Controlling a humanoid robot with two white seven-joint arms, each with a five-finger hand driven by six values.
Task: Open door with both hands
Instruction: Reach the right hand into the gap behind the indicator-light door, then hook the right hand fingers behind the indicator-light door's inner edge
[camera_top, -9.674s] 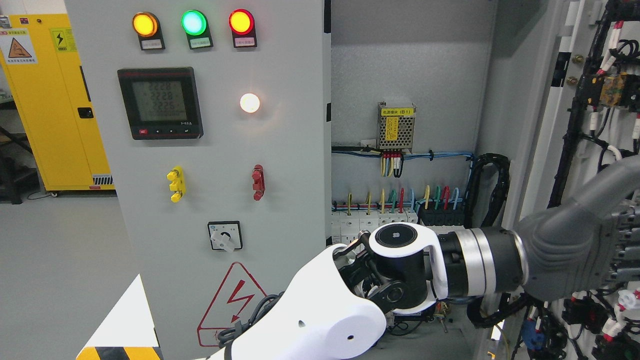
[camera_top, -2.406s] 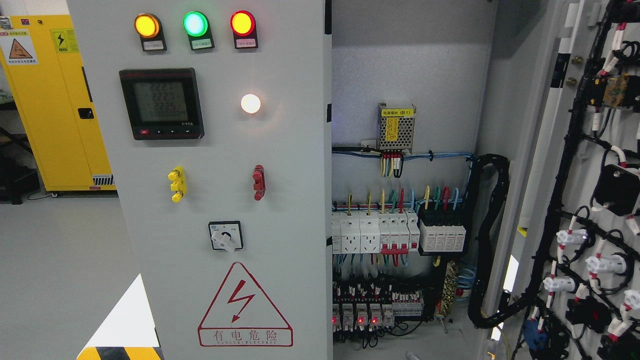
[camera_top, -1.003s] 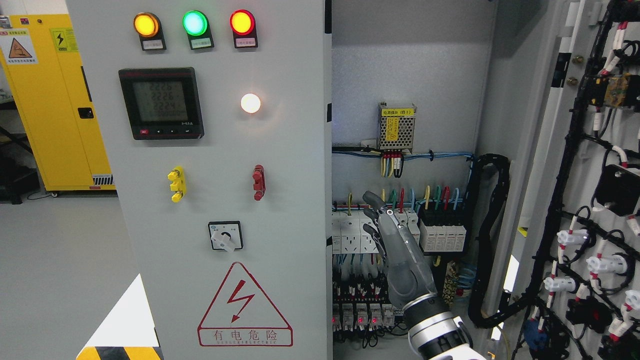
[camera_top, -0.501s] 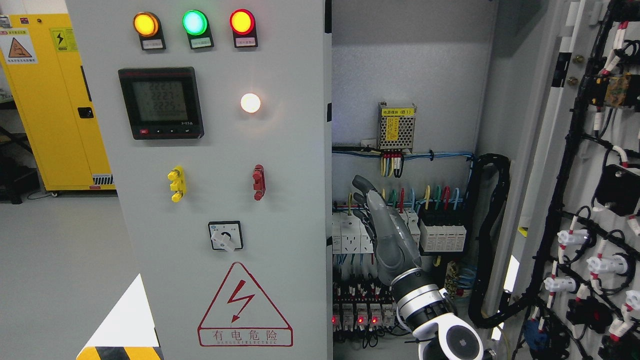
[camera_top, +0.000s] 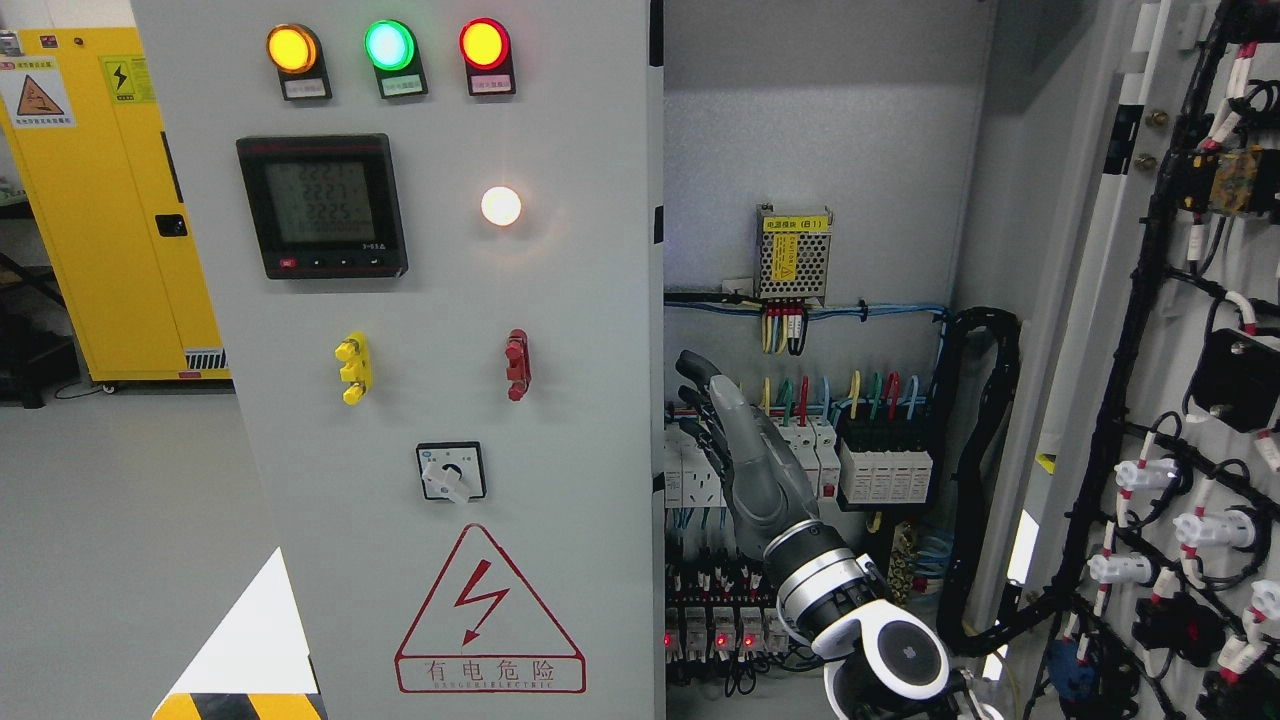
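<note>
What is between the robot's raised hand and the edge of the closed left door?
Nothing solid, in the head view. The right hand, fingers spread, stands just right of the left door edge; only a narrow gap shows, with white breakers behind it.

The grey floor (camera_top: 110, 520) spreads from 9 o'clock down to 7 o'clock. On it, at 10 o'clock, stands a yellow cabinet (camera_top: 110, 230); its foot meets the floor near 9 o'clock. Just beside it, at the 9 o'clock edge, sits a dark stand (camera_top: 20, 365). The grey switch cabinet's closed door (camera_top: 580, 300) rises in front of the floor at the centre; its foot is out of view.
</note>
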